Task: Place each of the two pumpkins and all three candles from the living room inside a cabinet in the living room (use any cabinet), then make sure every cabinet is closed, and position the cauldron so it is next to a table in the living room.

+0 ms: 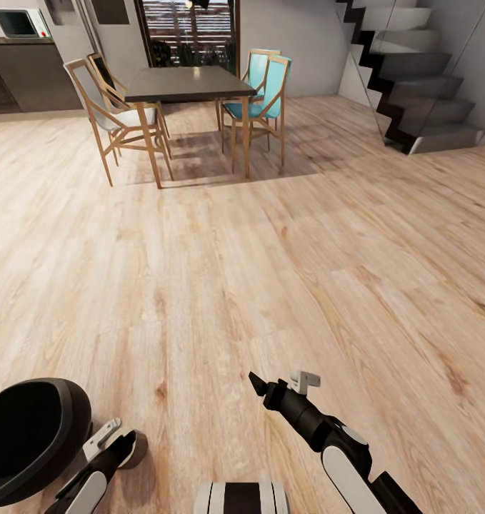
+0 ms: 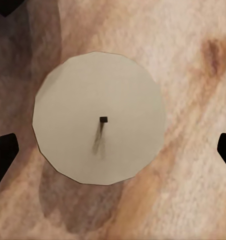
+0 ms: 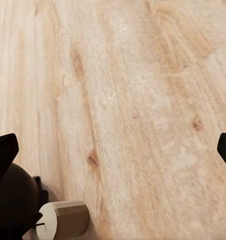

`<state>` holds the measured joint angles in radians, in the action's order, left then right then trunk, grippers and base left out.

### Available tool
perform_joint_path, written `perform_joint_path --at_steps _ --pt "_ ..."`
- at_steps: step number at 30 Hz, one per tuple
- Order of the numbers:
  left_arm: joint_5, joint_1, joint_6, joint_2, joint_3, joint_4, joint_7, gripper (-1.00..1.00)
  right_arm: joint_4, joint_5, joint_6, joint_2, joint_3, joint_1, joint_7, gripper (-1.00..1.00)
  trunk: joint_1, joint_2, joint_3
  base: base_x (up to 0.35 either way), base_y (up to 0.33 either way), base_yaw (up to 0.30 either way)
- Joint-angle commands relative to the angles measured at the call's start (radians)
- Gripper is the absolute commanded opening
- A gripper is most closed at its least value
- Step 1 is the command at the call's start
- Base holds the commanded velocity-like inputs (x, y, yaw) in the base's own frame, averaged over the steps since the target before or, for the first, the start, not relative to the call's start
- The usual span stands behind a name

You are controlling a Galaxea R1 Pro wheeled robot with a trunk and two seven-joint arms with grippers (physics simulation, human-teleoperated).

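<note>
Directly beneath the spread-open left gripper [image 2: 113, 150] a squat candle [image 2: 99, 118] stands on the pale plank floor [image 1: 271, 250] beside the black cauldron [image 1: 28, 439], probably light, rigid and waxy-slick, best pinched across its round sides, while the right gripper [image 3: 113, 145] hangs open, dining table [image 1: 185, 82] far off.

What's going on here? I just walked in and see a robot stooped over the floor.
The left pincer hangs open right above a candle standing on the wooden floor, its fingers spread either side without touching it. A black cauldron sits just beside that arm. The right pincer is open over bare floor. Nothing is held yet.
</note>
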<state>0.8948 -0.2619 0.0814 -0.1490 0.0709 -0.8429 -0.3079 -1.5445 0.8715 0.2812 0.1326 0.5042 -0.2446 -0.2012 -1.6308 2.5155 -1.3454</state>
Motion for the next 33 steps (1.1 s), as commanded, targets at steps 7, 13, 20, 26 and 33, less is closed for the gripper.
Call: perform_joint_path --at_steps 7,13,20,26,33 --pt "0.006 0.000 0.001 -0.001 0.004 -0.002 -0.007 1.00 -0.001 0.009 0.001 0.001 0.002 -0.001 -0.009 1.00 0.000 0.000 -0.001 0.000 0.000 0.000" --pt "0.006 0.000 0.001 -0.002 0.003 -0.002 -0.007 1.00 0.000 0.009 0.001 0.001 0.002 -0.001 -0.009 1.00 -0.001 0.001 -0.008 0.000 0.000 0.000" --pt "0.005 0.000 0.001 -0.003 0.000 -0.002 -0.007 1.00 0.000 0.009 0.001 0.001 0.002 -0.001 -0.009 1.00 -0.002 0.001 -0.016 0.000 0.000 0.000" --pt "0.007 0.000 0.001 -0.004 -0.004 -0.001 -0.008 1.00 0.000 0.009 0.001 0.001 0.002 -0.001 -0.009 1.00 -0.002 0.001 -0.016 0.036 0.000 0.000" --pt "0.012 0.000 0.001 -0.004 -0.005 -0.001 -0.008 1.00 -0.002 0.009 0.001 0.001 0.002 -0.001 -0.009 1.00 -0.002 0.001 -0.016 0.157 0.000 0.000"
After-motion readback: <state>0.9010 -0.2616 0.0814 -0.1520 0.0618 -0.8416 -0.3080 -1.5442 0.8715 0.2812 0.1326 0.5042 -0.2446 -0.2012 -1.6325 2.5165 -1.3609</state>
